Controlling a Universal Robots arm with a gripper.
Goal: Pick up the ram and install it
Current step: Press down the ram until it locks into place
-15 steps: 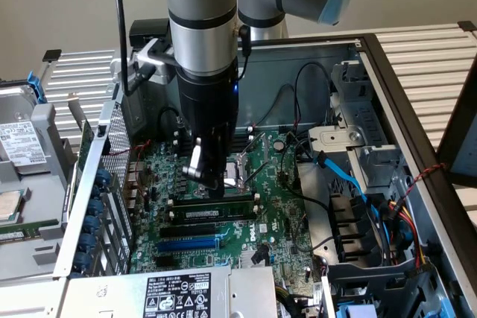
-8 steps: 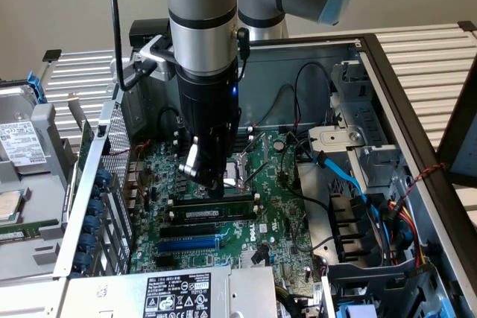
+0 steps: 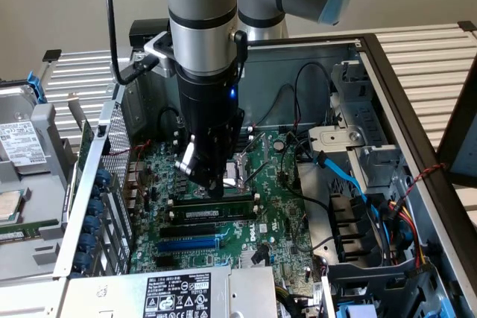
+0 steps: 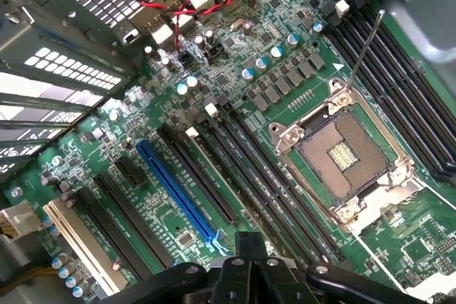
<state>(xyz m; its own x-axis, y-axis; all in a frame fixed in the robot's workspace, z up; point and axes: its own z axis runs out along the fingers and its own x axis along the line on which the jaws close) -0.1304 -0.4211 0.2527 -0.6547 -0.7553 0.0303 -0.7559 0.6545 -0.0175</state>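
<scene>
The ram [image 3: 216, 212], a long green stick with black chips and a white label, stands on edge in one of the black memory slots of the green motherboard [image 3: 276, 214]. My gripper [image 3: 211, 184] hangs straight above its middle, fingers shut and empty; I cannot tell whether the tips touch its top edge. In the wrist view the shut gripper [image 4: 249, 243] points down at the row of long black memory slots [image 4: 271, 176] beside the open CPU socket [image 4: 342, 154].
A blue expansion slot [image 3: 195, 243] lies just in front of the ram. The open CPU socket [image 3: 237, 169] sits behind the gripper. Blue and black cables [image 3: 350, 184] and drive bays fill the exterior view's right. Red wires [image 4: 178, 5] cross the perforated case wall.
</scene>
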